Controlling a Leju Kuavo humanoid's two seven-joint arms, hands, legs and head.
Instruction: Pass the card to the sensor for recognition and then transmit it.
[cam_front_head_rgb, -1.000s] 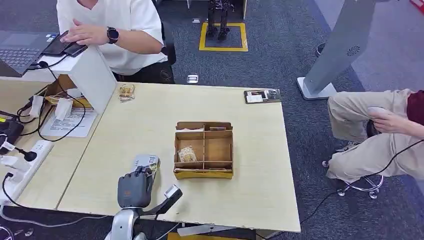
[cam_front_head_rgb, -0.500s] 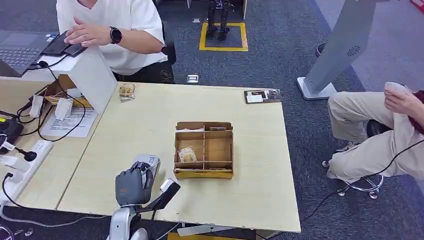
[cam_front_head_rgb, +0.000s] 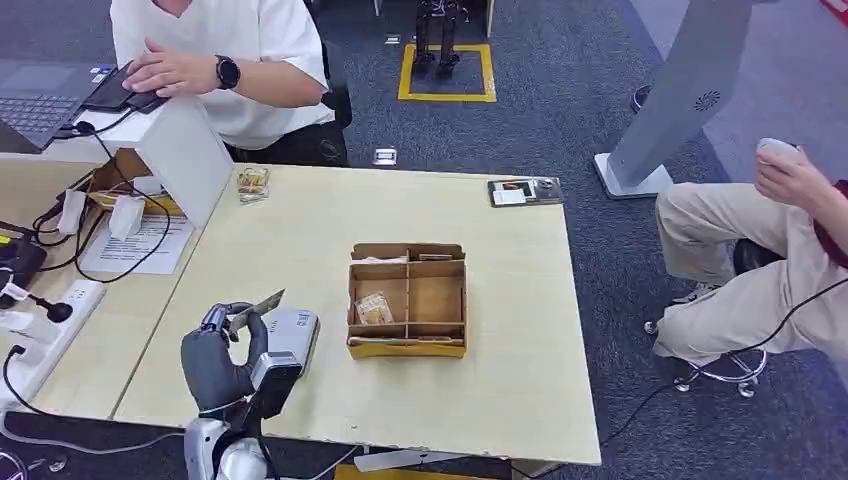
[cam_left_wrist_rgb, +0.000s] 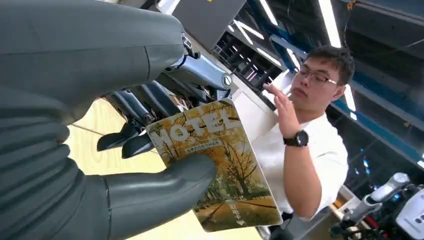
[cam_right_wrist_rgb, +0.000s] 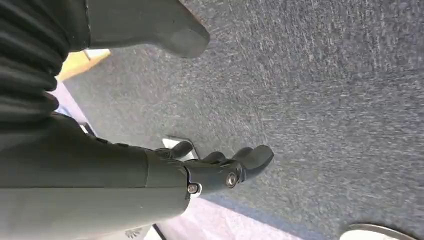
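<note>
Since half a second ago the left hand (cam_front_head_rgb: 222, 355) has swung out toward 9 o'clock and turned, lifting the card (cam_front_head_rgb: 256, 305) clear of the grey sensor (cam_front_head_rgb: 287, 340) near the worktop's (cam_front_head_rgb: 500, 330) front edge. Its thumb and fingers (cam_left_wrist_rgb: 150, 102) pinch the card, a "HOTEL" key card with an autumn-tree picture, by one end. I judge the card is picked up and probably presented to the sensor, with the handover left to do. At 2 o'clock from the sensor stands a wooden organizer box (cam_front_head_rgb: 408, 300) holding another card; a person in white (cam_front_head_rgb: 225, 60) sits across at 11 o'clock, nothing between. The right hand (cam_right_wrist_rgb: 220, 167) hangs over carpet, fingers loosely curled, holding nothing.
</note>
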